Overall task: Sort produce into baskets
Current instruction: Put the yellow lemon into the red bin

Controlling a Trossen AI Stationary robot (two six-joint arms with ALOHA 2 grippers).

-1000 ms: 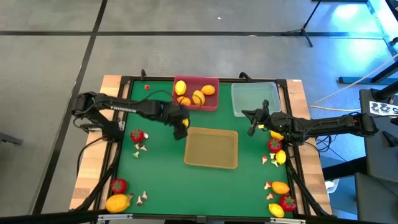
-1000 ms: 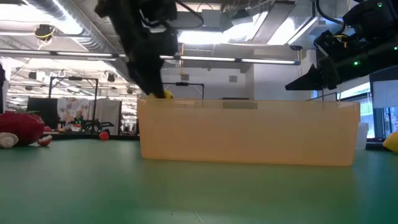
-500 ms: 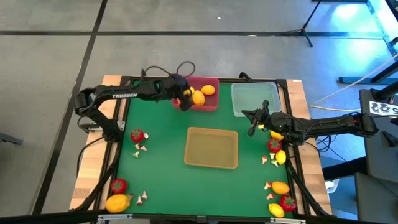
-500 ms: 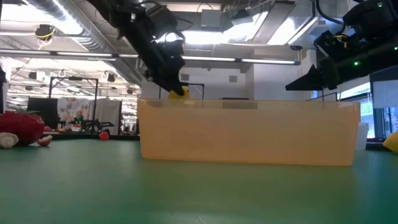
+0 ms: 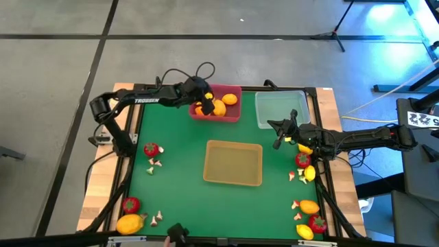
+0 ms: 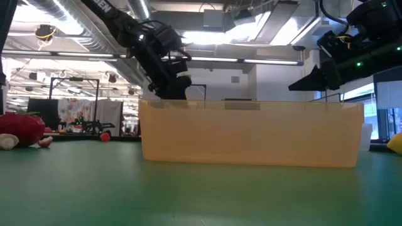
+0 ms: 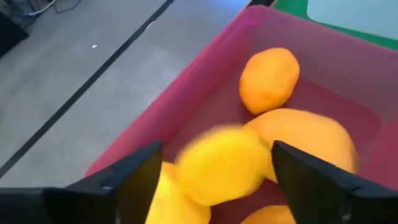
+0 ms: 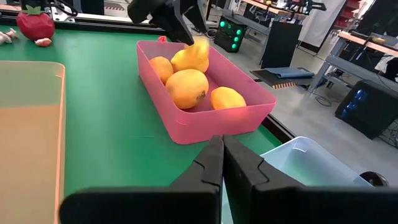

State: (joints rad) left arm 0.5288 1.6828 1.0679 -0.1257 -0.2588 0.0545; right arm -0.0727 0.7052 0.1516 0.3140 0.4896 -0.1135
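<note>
My left gripper [image 5: 204, 103] hovers open over the pink-red basket [image 5: 233, 116] at the table's far side. A yellow lemon [image 7: 224, 165] shows blurred between and just below its fingers, above the yellow and orange lemons [image 8: 188, 87] that lie in the basket. The lemon also shows in the right wrist view [image 8: 194, 53], under the left gripper [image 8: 177, 22]. My right gripper [image 5: 273, 127] is shut and empty, in the air by the near left corner of the clear basket [image 5: 264, 113]. The tan basket [image 5: 233, 163] stands at the table's middle.
Loose produce lies on the green mat. On the left are a red fruit [image 5: 151, 149], mushroom bits [image 5: 156, 163], another red fruit [image 5: 130, 204] and a lemon [image 5: 129, 224]. On the right are a red fruit [image 5: 302, 160] and lemons [image 5: 309, 173] [image 5: 309, 206].
My left gripper has gone from the tan basket's far left corner up and toward the table's far edge, carrying the yellow lemon over the pink-red basket. The lemon has left its fingertips and drops among the lemons in the basket.
</note>
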